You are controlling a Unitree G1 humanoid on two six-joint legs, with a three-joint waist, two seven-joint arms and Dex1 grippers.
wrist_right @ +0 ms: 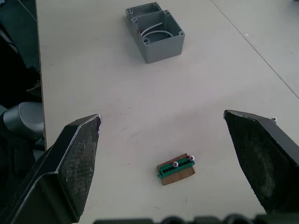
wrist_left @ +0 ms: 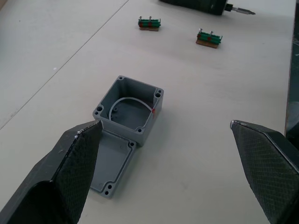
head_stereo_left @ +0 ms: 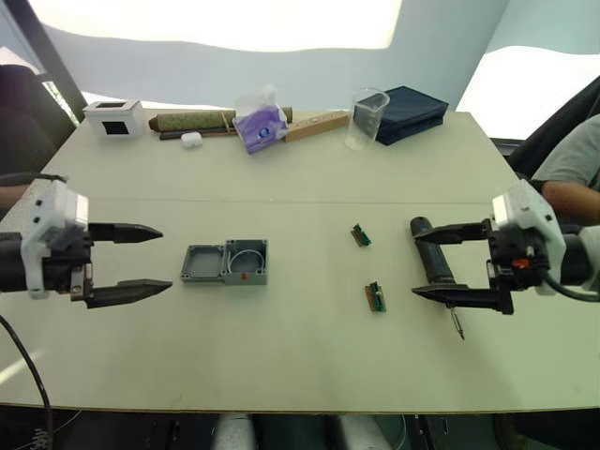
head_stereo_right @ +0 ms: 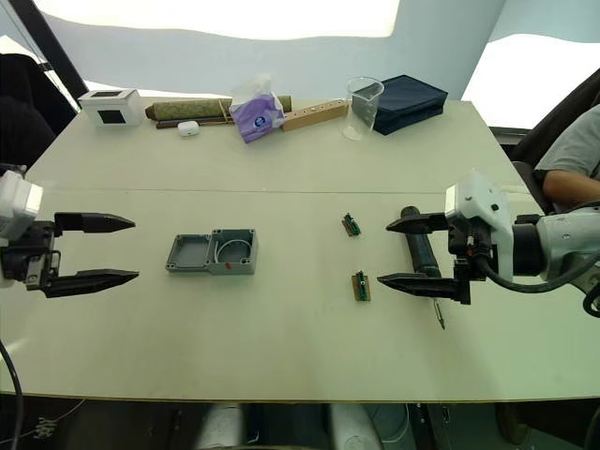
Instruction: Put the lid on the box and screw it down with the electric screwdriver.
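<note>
The grey box (head_stereo_left: pixel 247 262) stands open-topped on the table's left middle, a white wire and a red mark showing inside it (wrist_left: pixel 131 109). The shallow grey lid (head_stereo_left: pixel 203 263) lies beside it, touching its left side, hollow side up. My left gripper (head_stereo_left: pixel 164 257) is open a little left of the lid, holding nothing. The black electric screwdriver (head_stereo_left: pixel 434 258) lies on the table at the right, bit toward the front edge. My right gripper (head_stereo_left: pixel 413 263) is open, its fingers (head_stereo_left: pixel 459 296) reaching across the screwdriver near both its ends; whether they touch it is unclear.
Two small green terminal blocks (head_stereo_left: pixel 361 234) (head_stereo_left: pixel 376 296) lie between box and screwdriver. Along the far edge stand a white box with black window (head_stereo_left: pixel 114 117), a purple tissue pack (head_stereo_left: pixel 260 127), a clear cup (head_stereo_left: pixel 367 117) and a dark blue case (head_stereo_left: pixel 411 112). A person's arm (head_stereo_left: pixel 567 173) is at the right.
</note>
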